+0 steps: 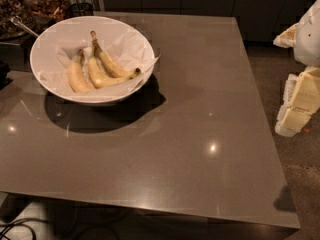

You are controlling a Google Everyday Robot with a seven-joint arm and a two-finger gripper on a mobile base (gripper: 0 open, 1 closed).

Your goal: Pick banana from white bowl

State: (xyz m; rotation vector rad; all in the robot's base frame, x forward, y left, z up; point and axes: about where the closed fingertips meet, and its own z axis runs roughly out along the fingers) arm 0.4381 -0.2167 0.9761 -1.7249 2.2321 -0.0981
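The white bowl stands on the far left of the brown table, lined with crinkled white paper. Three yellow bananas lie in it. The banana, the longest one, lies on the right of the group, its long thin brown stem pointing to the back and its dark tip to the right. A mid-sized curved banana lies against it, and a short stubby banana is on the left. My gripper hangs off the table's right edge, far from the bowl and holding nothing.
The brown table is glossy with light spots. Containers of dark food and a metal spoon handle sit behind the bowl at the far left. Dark cabinets run along the back. Cables lie on the floor at the bottom left.
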